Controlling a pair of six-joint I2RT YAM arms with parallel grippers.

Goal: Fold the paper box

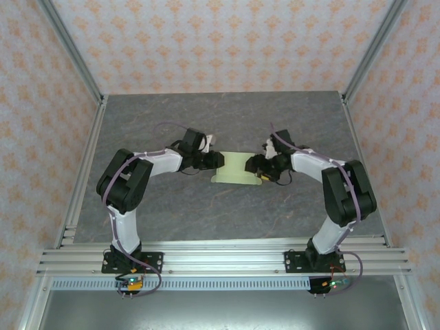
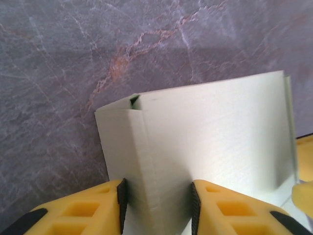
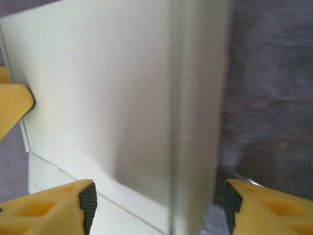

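Creasing the paper box, we pinch one end with our left gripper; our right gripper, spread, should close squarely next.

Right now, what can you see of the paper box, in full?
The paper box is pale yellowish-green thin matte card, partly folded into a low rectangular shape with sharp creases and a small notch at one corner. It lies mid-table on the grey marbled tabletop. The left gripper straddles its left folded end, pads close against the card; whether they pinch is unclear. The right gripper stands open around the right end, one finger clear of it.
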